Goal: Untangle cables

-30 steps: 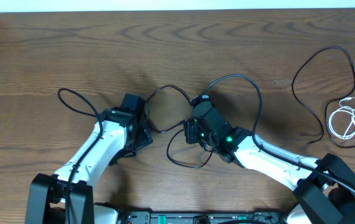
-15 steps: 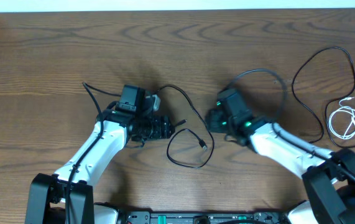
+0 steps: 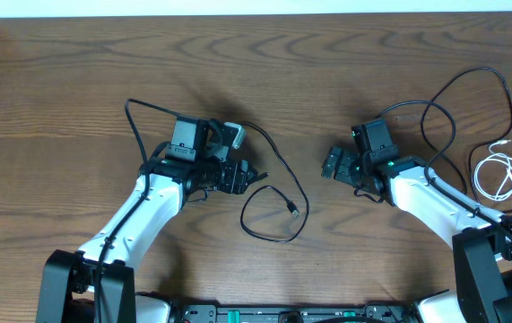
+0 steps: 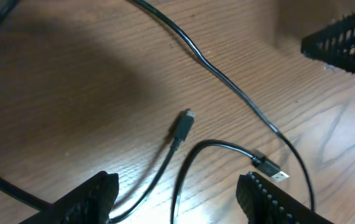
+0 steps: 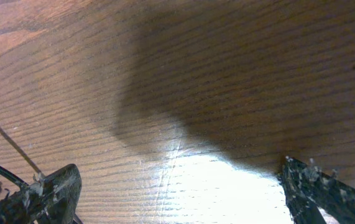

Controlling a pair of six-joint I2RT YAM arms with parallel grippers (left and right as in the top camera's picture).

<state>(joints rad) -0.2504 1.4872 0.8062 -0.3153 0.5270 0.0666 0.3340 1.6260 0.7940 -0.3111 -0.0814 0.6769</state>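
Currently hovering with the left gripper (image 3: 248, 177) partly open above the looped black cable (image 4: 199, 55), its plug (image 4: 184, 123) lying ahead of the fingers, and holding the right gripper (image 3: 330, 165) spread wide over the bare table (image 3: 327, 54), with a second black cable (image 3: 423, 126) and the coiled white cable (image 3: 496, 175) lying far right.

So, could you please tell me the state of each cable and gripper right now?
left gripper: partly open, holding nothing.
right gripper: open, holding nothing.
middle black cable: loose loop, ungripped.
right black cable: wide loose loop, ungripped.
white cable: coiled, ungripped.
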